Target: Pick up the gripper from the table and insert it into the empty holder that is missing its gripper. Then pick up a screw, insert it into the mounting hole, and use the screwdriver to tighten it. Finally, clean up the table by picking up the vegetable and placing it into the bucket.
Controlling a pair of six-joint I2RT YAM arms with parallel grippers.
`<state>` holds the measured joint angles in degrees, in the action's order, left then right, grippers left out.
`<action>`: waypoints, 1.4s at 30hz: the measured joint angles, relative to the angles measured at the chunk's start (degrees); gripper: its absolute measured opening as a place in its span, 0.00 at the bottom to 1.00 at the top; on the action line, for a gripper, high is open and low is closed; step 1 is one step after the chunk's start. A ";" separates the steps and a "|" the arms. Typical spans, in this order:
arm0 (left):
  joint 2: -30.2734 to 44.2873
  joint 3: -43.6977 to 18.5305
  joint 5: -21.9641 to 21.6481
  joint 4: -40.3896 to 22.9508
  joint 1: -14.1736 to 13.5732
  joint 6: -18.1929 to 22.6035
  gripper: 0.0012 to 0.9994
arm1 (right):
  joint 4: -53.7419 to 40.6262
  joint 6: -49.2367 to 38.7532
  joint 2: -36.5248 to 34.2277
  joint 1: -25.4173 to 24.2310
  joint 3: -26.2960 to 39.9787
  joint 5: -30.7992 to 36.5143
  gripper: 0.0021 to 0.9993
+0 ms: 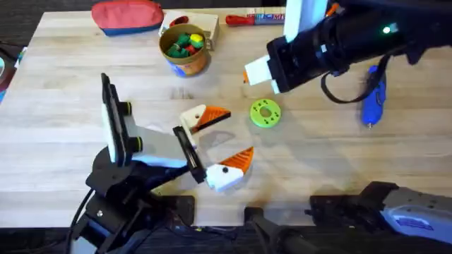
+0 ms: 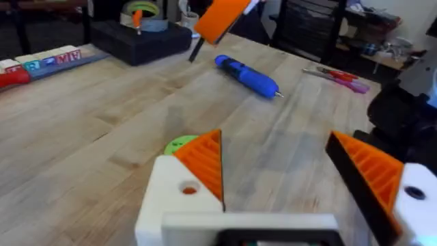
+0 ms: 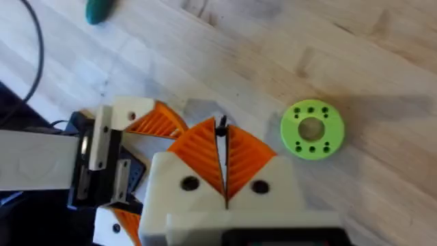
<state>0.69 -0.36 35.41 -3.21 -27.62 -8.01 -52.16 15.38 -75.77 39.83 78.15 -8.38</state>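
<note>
My right gripper [image 1: 248, 76] hovers above the table beyond the green disc [image 1: 265, 113], shut on a thin dark screw [image 3: 222, 126] that pokes out between its orange pads. My left gripper [image 1: 227, 137] rests low over the table's middle, open, and each of its white mounts carries an orange ribbed wedge [image 2: 205, 164]. I cannot tell which mount is the holder. The blue screwdriver [image 1: 373, 99] lies on the table at the right, apart from both grippers. At the back stands the tan bucket [image 1: 189, 63] with several small colourful pieces inside.
A red pouch [image 1: 127, 15] and a red-handled tool [image 1: 244, 20] lie along the back edge. The green disc [image 3: 312, 130] with a ring of holes lies flat between the two grippers. A dark-green rounded thing [image 3: 99, 9] shows beside a black cable.
</note>
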 joint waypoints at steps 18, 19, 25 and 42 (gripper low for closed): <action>0.00 0.00 6.48 -0.27 0.00 1.57 0.94 | 3.15 1.39 -1.10 11.33 0.00 -4.36 0.00; 0.00 0.00 6.62 -0.27 0.00 1.57 0.94 | 3.52 1.50 -1.61 11.77 0.00 -4.45 0.00; 0.00 0.00 6.83 -0.30 0.00 1.57 0.94 | 5.16 2.25 -3.91 14.06 0.00 -4.59 0.00; 0.00 0.00 6.83 -0.30 0.00 1.57 0.94 | 4.16 2.27 -5.42 15.29 0.00 -4.19 0.00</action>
<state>0.69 -0.36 42.24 -3.51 -27.62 -6.44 -48.00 17.65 -81.19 55.11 78.15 -12.57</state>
